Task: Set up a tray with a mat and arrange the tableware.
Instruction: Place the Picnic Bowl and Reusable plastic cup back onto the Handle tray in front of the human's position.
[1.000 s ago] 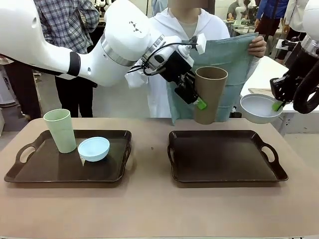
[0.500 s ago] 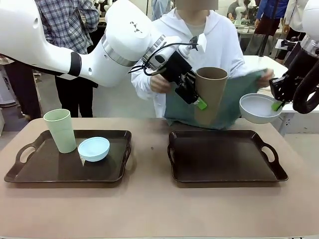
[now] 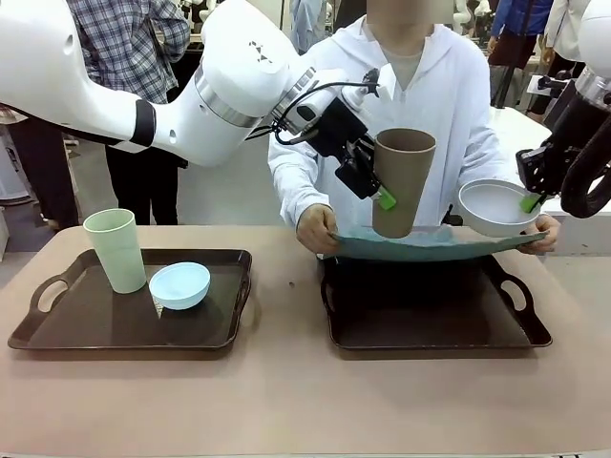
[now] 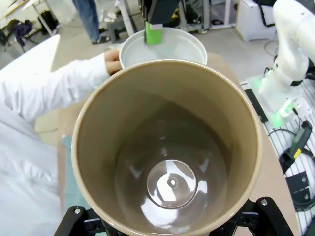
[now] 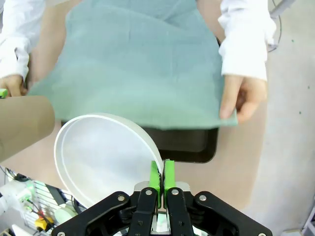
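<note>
Right-hand tray [image 3: 434, 320]: the person's two hands [image 3: 317, 229] hold a teal cloth mat [image 3: 430, 246] spread out flat just above it. It does not look laid down. In the right wrist view one rim of the tray shows bare past the mat's edge.

Left gripper [image 3: 382, 196]: clamped across the outside of the brown cup [image 3: 403, 181]. The cup is upright with its mouth up, hanging over the mat's far-left part. Whether its base touches the cloth cannot be told.

Right gripper [image 3: 531, 200]: pads pinched together on the rim of the white bowl [image 3: 496, 207], which is held roughly level above the mat's right end, beside the person's hand.

Both pieces sit straight above their target, so the move called for is probably a plain descent once the mat is down. The cup looks nearer to the tray's middle.

Left-hand tray [image 3: 95, 329]: carries the pale green cup [image 3: 115, 250] and the light blue bowl [image 3: 179, 284], well apart from both grippers.
</note>
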Robot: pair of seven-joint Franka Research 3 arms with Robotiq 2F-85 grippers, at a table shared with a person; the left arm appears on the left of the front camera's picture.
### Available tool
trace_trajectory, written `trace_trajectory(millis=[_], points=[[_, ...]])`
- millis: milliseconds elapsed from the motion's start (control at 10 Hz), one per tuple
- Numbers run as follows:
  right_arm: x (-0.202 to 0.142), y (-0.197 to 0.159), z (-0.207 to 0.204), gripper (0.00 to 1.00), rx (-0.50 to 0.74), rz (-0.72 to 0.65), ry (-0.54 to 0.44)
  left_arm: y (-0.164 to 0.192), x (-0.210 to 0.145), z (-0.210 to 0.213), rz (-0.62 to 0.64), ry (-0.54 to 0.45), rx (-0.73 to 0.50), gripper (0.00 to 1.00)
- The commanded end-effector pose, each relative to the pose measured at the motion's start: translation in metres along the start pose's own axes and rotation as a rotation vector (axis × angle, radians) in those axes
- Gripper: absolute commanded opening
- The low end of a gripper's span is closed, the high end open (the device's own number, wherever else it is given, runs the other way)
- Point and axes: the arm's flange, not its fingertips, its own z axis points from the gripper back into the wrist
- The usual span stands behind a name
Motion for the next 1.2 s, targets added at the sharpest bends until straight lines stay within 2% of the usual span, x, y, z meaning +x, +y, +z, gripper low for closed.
trace_trajectory(millis=[0,1100], points=[[-0.0009,-0.0003,0.0003,0.00,-0.002,0.006,0.000,0.0000,0.0020,0.0031,-0.011,-0.005,-0.007,0.00],[-0.0009,-0.0003,0.0003,0.00,-0.002,0.006,0.000,0.0000,0.0020,0.0031,-0.011,-0.005,-0.007,0.00]])
